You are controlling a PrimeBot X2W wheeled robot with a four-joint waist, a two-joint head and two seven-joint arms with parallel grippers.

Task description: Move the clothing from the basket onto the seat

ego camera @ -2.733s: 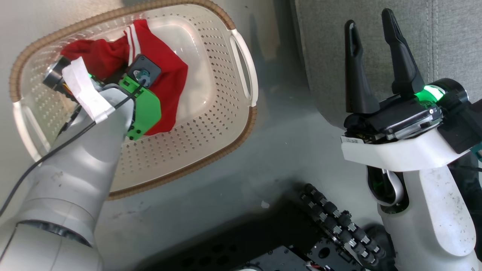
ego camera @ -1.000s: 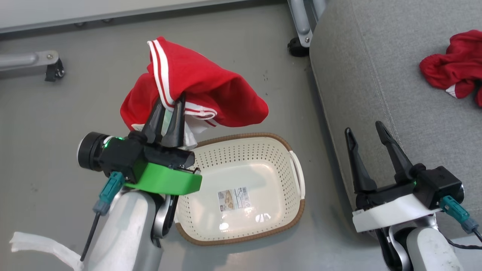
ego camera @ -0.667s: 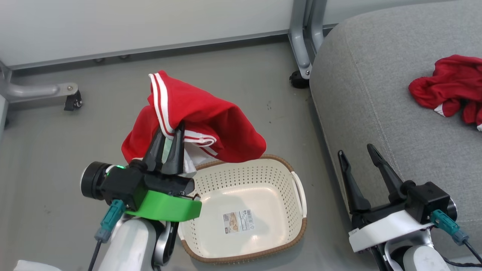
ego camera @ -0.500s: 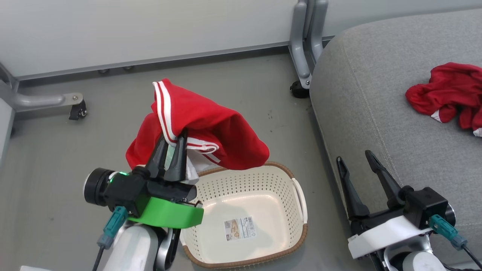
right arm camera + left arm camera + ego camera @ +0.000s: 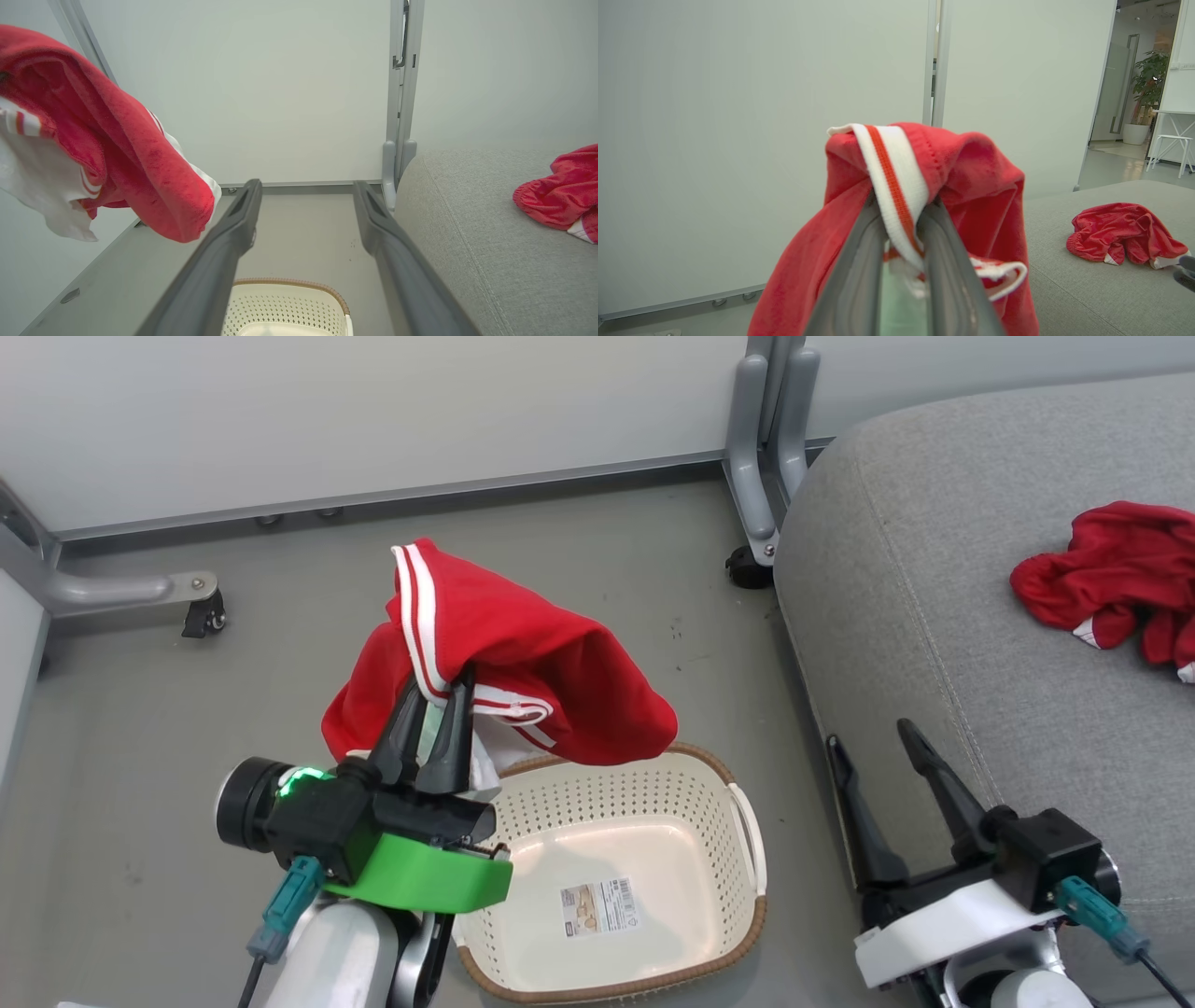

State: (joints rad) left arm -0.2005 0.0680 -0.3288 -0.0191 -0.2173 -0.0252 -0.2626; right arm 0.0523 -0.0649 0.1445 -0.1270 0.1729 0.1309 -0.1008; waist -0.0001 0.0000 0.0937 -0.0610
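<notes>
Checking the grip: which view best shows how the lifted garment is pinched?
Left wrist view: the left tool clamps the lifted garment by its striped band. Head view shows it draped over the tool; right wrist view, a hanging fold.

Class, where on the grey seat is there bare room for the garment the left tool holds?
The seat is bare from its rounded left edge across to the crumpled garment at its right; only there is it crowded. The left tool is shut on the held garment.
</notes>
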